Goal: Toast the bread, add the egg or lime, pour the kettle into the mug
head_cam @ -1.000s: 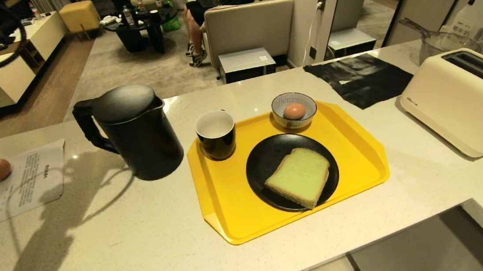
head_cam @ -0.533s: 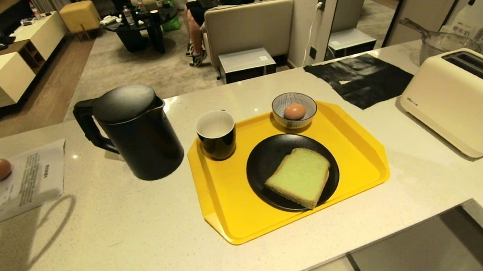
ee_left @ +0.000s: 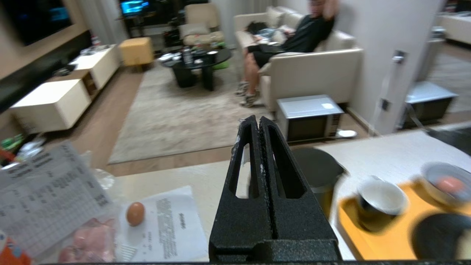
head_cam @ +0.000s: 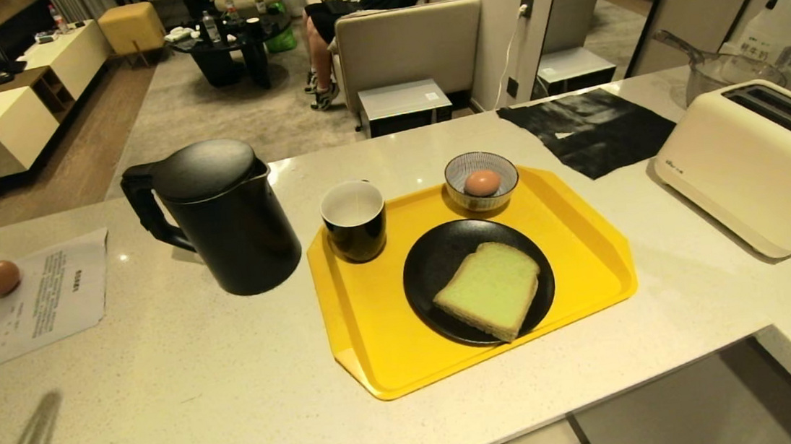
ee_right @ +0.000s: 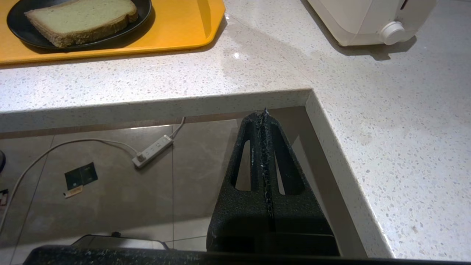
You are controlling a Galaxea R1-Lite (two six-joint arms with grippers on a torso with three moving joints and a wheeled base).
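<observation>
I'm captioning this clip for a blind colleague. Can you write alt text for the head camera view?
A yellow tray on a speckled counter holds a black plate with green-tinted bread, a black mug and a striped bowl with an egg. A black kettle stands left, a cream toaster right; no arms show.

We see the right gripper (ee_right: 264,112), fingers pressed together, held above counter height near bread (ee_right: 82,16) on a black plate (ee_right: 141,14).
</observation>
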